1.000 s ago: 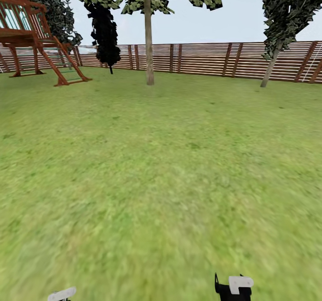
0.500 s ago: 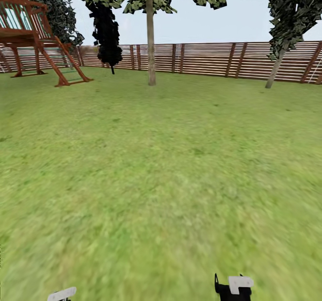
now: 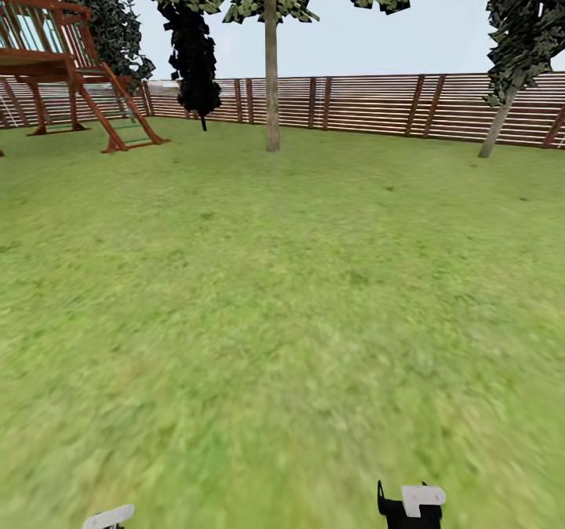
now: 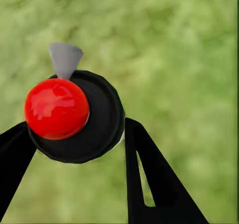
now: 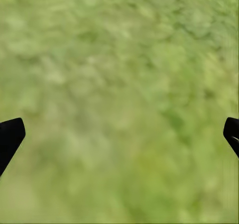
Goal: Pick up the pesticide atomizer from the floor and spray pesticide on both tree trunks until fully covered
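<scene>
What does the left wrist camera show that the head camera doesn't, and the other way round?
Left wrist view: the pesticide atomizer, black with a red ball on top and a grey nozzle, held between the left gripper fingers. Head view: a tree trunk straight ahead, a second leaning trunk to the right, the slatted fence and a wooden play tower. Both views share the green grass.

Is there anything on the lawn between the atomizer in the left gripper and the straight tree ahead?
Nothing visible. The left gripper holds the atomizer, and in the head view open grass runs up to the trunk. The play structure and dark conifer stand off to the left.
</scene>
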You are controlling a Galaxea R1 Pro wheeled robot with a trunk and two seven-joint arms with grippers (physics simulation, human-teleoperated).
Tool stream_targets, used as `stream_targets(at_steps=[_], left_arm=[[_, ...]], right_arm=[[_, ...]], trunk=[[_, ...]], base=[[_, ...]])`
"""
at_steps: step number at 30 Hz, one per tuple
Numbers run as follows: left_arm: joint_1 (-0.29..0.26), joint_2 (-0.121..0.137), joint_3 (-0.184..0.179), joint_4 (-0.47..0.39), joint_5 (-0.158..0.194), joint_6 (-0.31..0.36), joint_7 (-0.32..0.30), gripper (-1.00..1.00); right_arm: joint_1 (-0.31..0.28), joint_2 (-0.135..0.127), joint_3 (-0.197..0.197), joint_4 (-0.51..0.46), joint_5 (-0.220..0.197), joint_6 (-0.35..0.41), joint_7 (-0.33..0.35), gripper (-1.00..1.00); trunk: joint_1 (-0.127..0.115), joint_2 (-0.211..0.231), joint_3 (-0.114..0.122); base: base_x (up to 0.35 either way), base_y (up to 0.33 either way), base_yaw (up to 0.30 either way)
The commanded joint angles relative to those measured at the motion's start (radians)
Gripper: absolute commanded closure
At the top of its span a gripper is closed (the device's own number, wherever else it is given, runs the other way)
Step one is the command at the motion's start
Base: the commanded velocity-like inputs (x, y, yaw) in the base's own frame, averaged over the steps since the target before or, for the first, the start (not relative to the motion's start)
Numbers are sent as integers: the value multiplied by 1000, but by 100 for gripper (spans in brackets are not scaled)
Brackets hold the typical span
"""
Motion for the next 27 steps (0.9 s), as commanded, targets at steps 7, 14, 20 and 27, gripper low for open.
stream_targets(at_steps=[7,14,20,27], left_arm=[[0,0,-9,-1,2,-3,7,100],[0,0,-9,-1,2,-3,7,100],[0,0,-9,-1,2,-3,7,100],[0,0,-9,-1,2,-3,7,100]], right_arm=[[0,0,9,0,-9,-3,-3,-100],[0,1,9,0,-9,-3,-3,-100],[0,1,9,0,-9,-3,-3,-100],[0,1,9,0,-9,-3,-3,-100]], trunk=[[0,0,-1],[0,0,-1],[0,0,-1],[0,0,-1]], base=[[338,0,1],[338,0,110],[338,0,7],[338,0,0]])
